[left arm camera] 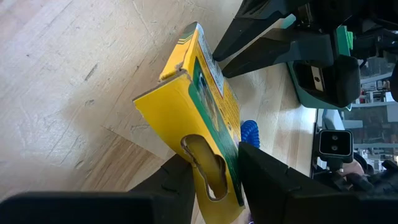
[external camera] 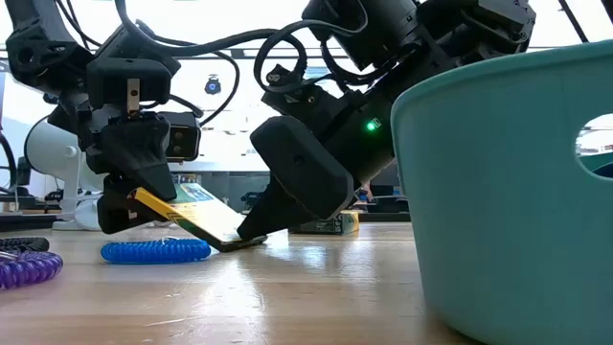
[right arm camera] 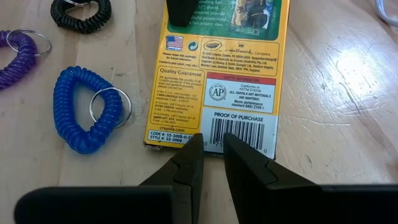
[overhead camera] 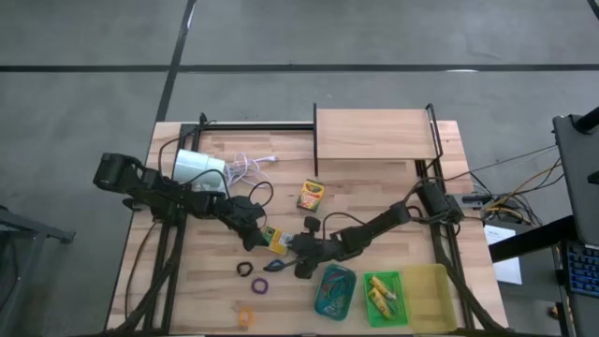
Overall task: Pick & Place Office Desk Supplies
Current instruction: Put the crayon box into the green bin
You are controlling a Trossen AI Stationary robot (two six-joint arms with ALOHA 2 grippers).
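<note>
A yellow-and-green crayon box (overhead camera: 274, 241) stands tilted at mid-table, its barcode end (external camera: 230, 241) down on the wood. My left gripper (left arm camera: 211, 171) is part open around its raised end. My right gripper (right arm camera: 211, 144) comes from the opposite side, its fingers a narrow gap apart at the box's low end. A second crayon box (overhead camera: 311, 194) lies flat farther back. Blue (right arm camera: 84, 109), purple (right arm camera: 18, 53) and black (right arm camera: 81, 12) coil loops lie on the table beside the held box. A small orange piece (overhead camera: 245, 316) lies near the front edge. My left gripper has the box's two broad faces at its hang-hole end (left arm camera: 202, 152) between its two fingers. The fingers slant down from the table's left. That end is lifted, and the box slopes down to its far end on the table. My right gripper has both fingertips (right arm camera: 189, 152) against the box's barcode end (right arm camera: 239, 134), side by side over the edge, slanting down from the table's right. The low view shows a fingertip (external camera: 251, 230) meeting the end that rests on the table. Whether they pinch anything I cannot tell.
Teal (overhead camera: 335, 290), green (overhead camera: 382, 295) and yellow (overhead camera: 426, 298) trays stand in a row at the front right; the teal wall (external camera: 508, 192) rises close beside my right arm. A white lamp (overhead camera: 198, 167) with its cord and a wooden shelf (overhead camera: 374, 134) sit at the back.
</note>
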